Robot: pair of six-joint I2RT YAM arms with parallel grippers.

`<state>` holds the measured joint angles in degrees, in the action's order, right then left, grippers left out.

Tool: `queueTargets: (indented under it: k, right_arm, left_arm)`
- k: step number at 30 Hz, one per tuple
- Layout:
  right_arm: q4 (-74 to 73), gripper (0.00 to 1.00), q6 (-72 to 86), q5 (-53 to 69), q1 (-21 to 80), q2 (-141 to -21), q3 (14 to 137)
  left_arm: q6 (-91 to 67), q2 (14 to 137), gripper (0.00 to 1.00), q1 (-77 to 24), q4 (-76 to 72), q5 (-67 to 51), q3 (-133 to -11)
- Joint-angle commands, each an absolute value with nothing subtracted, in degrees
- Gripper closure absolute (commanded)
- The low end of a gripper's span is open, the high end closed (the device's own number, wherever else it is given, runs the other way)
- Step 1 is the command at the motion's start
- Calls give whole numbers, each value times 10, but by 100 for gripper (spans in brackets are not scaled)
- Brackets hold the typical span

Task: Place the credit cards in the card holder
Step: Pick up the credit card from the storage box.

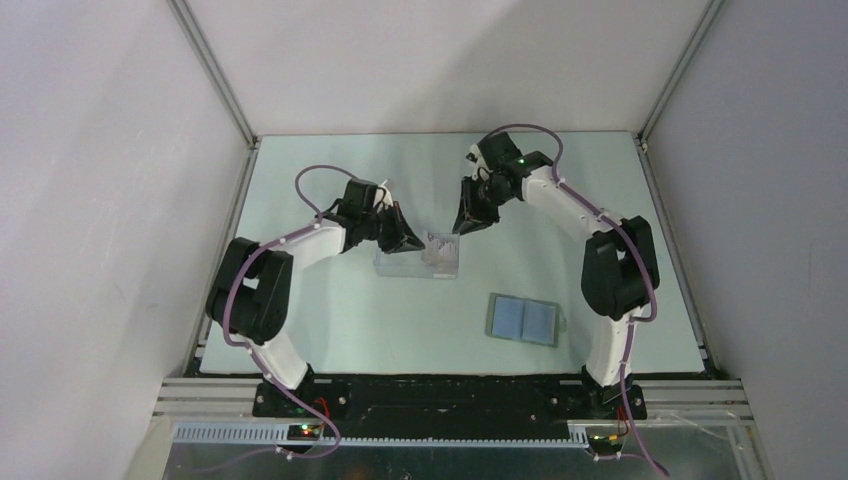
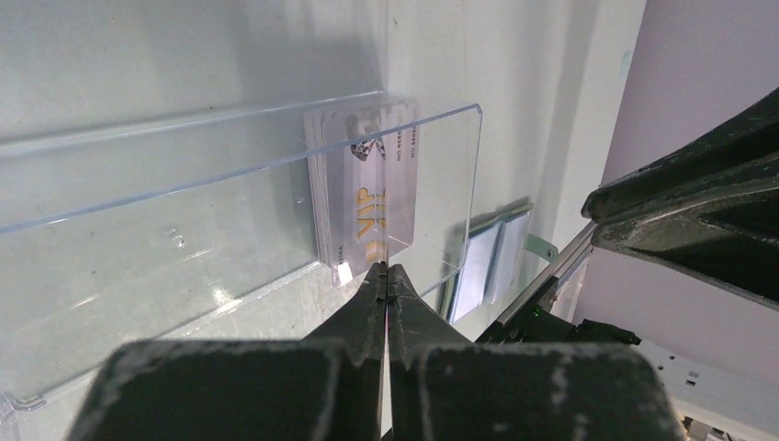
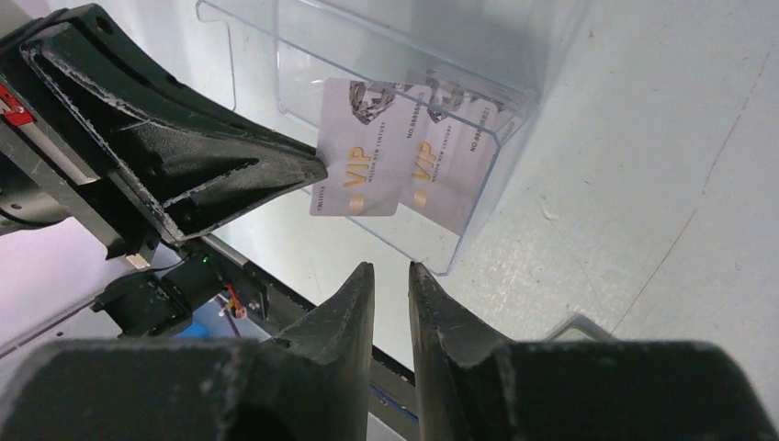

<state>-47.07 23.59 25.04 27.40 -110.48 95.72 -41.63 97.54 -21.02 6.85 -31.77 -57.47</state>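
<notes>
While left gripper (image 2: 387, 273) pinches one card (image 3: 360, 152), cased stack (image 3: 459, 156), one card holder (image 1: 523, 319)

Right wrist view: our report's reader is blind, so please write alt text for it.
A white VIP credit card hangs pinched at its edge by the shut jaws of the left gripper, just outside a clear case holding more cards. In the foreground, the jaws of the right gripper stand slightly apart and empty.

Gold "VIP" lettering stands on the credit card (image 3: 358, 152) just outside the clear case (image 3: 386, 46), with a number starting "NO.8888" along its edge. The credit cards (image 3: 450, 170) inside the case show the same print. The smaller line beneath "VIP" is unreadable.
</notes>
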Motion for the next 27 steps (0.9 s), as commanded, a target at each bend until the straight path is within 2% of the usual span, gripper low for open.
queueTargets:
  k: [1,12,19,27]
  right_arm:
    - [-450,75,246,285,278,-1086,947]
    - [-439,76,251,307,273,-1087,936]
    - [-368,65,282,373,253,-1046,888]
    - [-246,59,355,464,226,-1006,807]
  left_arm:
    - [-424,972,100,-205,50,-330,-575]
    - [-427,950,100,-205,38,-341,-574]
    - [-441,906,100,-205,34,-345,-573]
    - [-467,870,100,-205,9,-357,-559]
